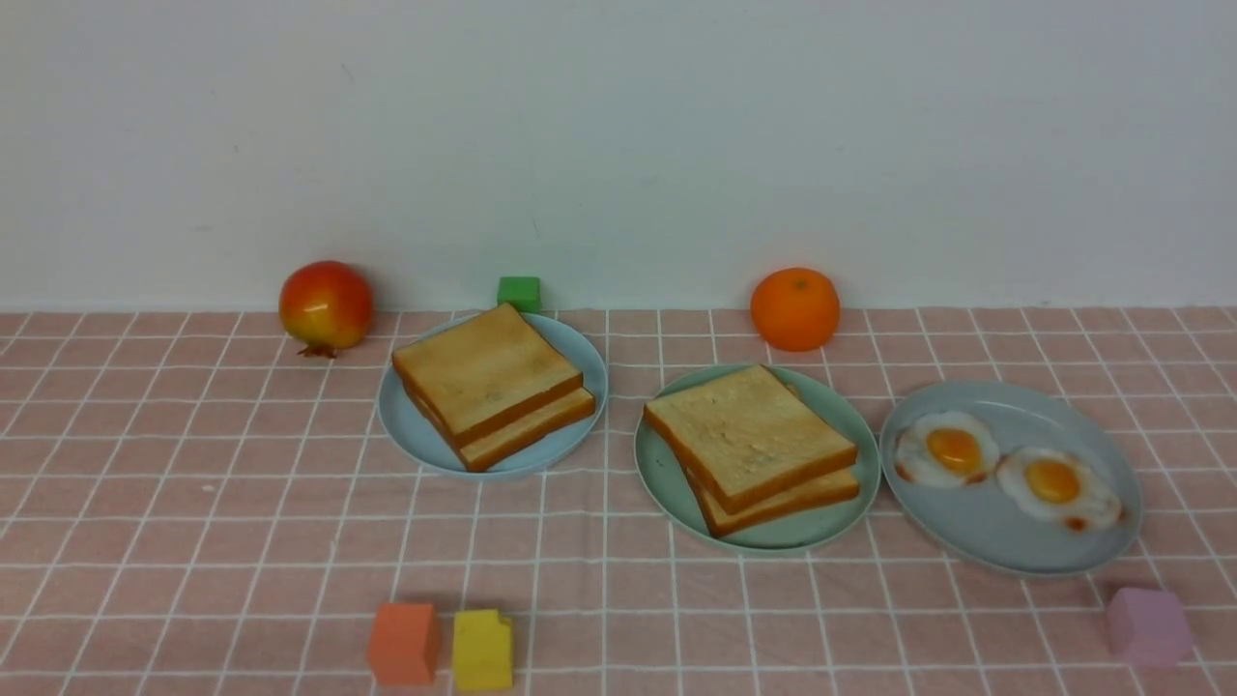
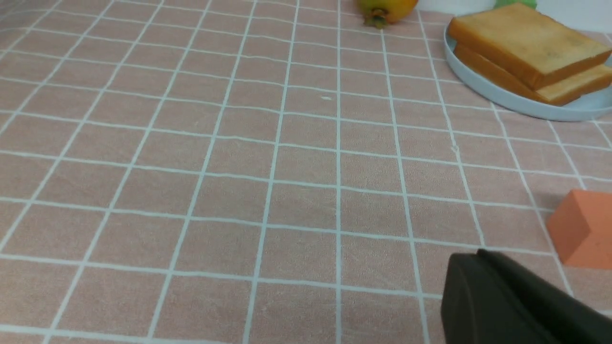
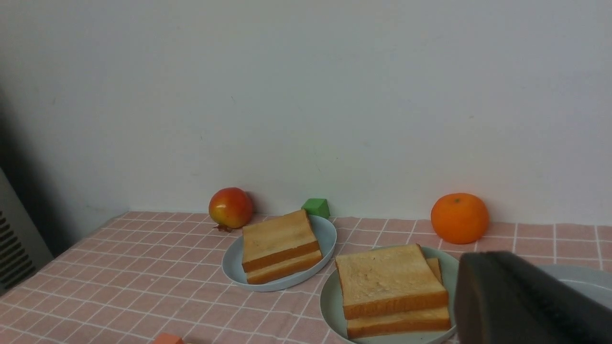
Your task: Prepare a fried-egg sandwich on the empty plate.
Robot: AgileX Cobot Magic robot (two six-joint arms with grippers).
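— Checking the fried-egg sandwich [image 1: 752, 448]: where is it?
— On the plate [image 1: 661, 471], mid-tablecloth [image 1: 242, 503], nearer the right edge; I see no egg between the slices.
— Grippers?
— I read the left gripper [image 2: 516, 306] and right gripper [image 3: 526, 301] fully closed, holding nothing.

Open pink checked surface [image 1: 193, 503] lies wide at the left front. The orange block [image 1: 403, 643] and yellow block [image 1: 482, 650] stand side by side, just apart, at the front edge. The mint-green plate [image 1: 667, 483] sits close between the pale blue plate [image 1: 406, 425] and egg plate [image 1: 995, 541], leaving narrow gaps.
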